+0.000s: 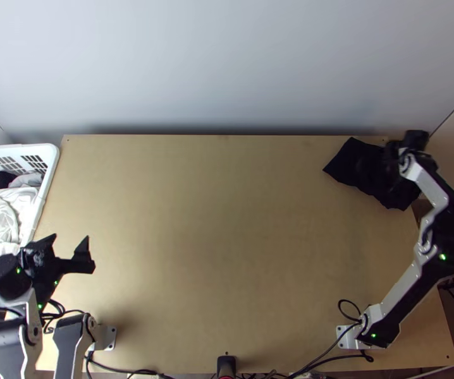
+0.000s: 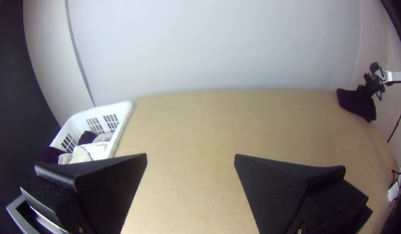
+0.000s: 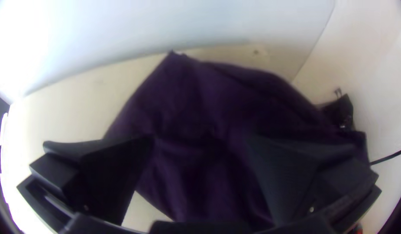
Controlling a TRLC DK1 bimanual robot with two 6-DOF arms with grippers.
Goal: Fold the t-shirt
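Note:
At the table's back right corner lies the dark t-shirt [image 1: 360, 167], a compact, roughly rectangular bundle in the top view. Over its right part is my right gripper [image 1: 396, 151]. In the right wrist view the purple-black shirt [image 3: 200, 104] spreads beneath the right gripper [image 3: 200, 147], whose fingers stand wide apart with cloth visible between them. My left gripper [image 1: 69, 247] is at the table's left side near the basket, far from the shirt. Its fingers are open with bare table between them in the left wrist view, at the left gripper [image 2: 190, 158].
A white basket [image 1: 49, 165] holding white, grey and dark cloths stands at the left edge, beside my left gripper. A pale wall [image 1: 227, 69] rises behind the table [image 1: 227, 221]. Cables run along the near edge, where a small black device [image 1: 226, 366] stands.

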